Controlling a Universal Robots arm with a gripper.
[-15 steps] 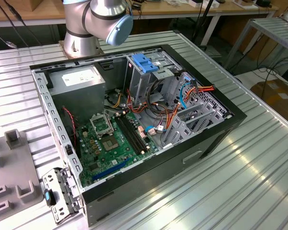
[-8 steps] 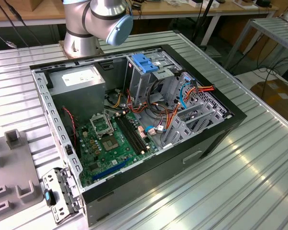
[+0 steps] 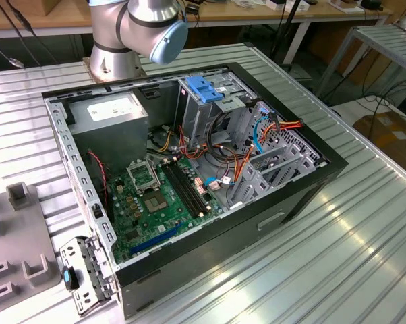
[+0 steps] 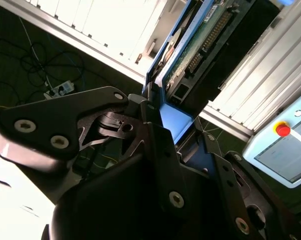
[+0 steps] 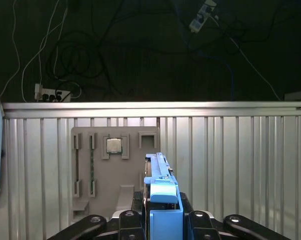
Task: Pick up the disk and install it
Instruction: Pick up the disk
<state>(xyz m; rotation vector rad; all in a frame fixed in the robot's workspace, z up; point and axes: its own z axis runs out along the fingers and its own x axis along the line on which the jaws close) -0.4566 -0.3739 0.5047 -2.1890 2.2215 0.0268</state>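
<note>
The disk (image 5: 159,186) stands edge-on between my gripper's (image 5: 162,214) black fingers, its bright blue bracket facing the first wrist view's camera. In the second wrist view the disk (image 4: 200,40) shows its green circuit-board underside and blue frame, rising out of the gripper (image 4: 163,120), which is shut on it. The disk is held up in the air, above the ribbed metal table (image 5: 230,165). The open computer case (image 3: 189,169) lies on its side in the middle of the table in the exterior view, with a drive cage and its blue tab (image 3: 204,88) at the far side.
A grey power supply box (image 3: 112,113) with a white sticker sits in the case's far corner, beside the motherboard (image 3: 156,196) and loose cables (image 3: 257,135). A grey fixture tray (image 5: 115,170) holding a chip lies on the table. The arm's base (image 3: 115,40) stands behind the case.
</note>
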